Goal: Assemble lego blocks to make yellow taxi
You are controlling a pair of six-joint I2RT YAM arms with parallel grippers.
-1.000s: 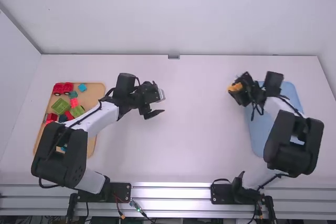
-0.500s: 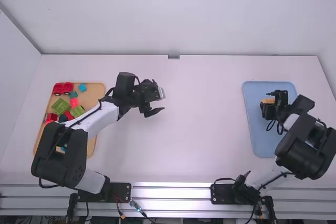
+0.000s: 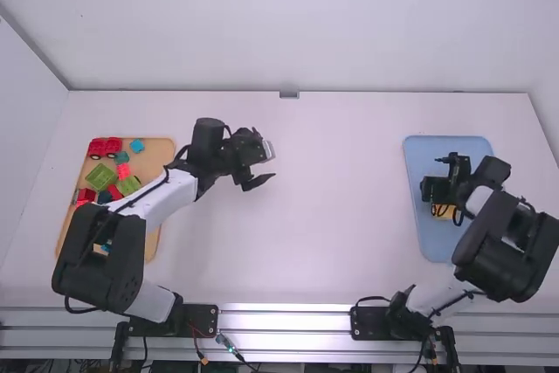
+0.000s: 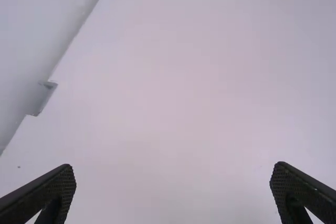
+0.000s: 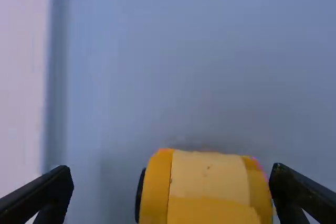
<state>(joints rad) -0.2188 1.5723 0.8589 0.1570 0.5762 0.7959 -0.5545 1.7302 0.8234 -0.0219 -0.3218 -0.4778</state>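
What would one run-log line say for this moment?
right gripper: open | yellow toy: between its fingers, at blue tray | left gripper: open, above white table

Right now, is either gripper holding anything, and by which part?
Nothing held. Right gripper is open, clear gap between one finger and the yellow lego taxi; left gripper is open and empty.

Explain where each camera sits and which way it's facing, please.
High view: above and behind the left arm and right arm, facing forward and down at the table.
Left wrist view: on that arm's wrist, facing the tabletop; the open left gripper shows.
Right wrist view: on that wrist, facing the blue tray and yellow block toy; the open right gripper shows.
Shared: high and right wrist views both show tray and toy.
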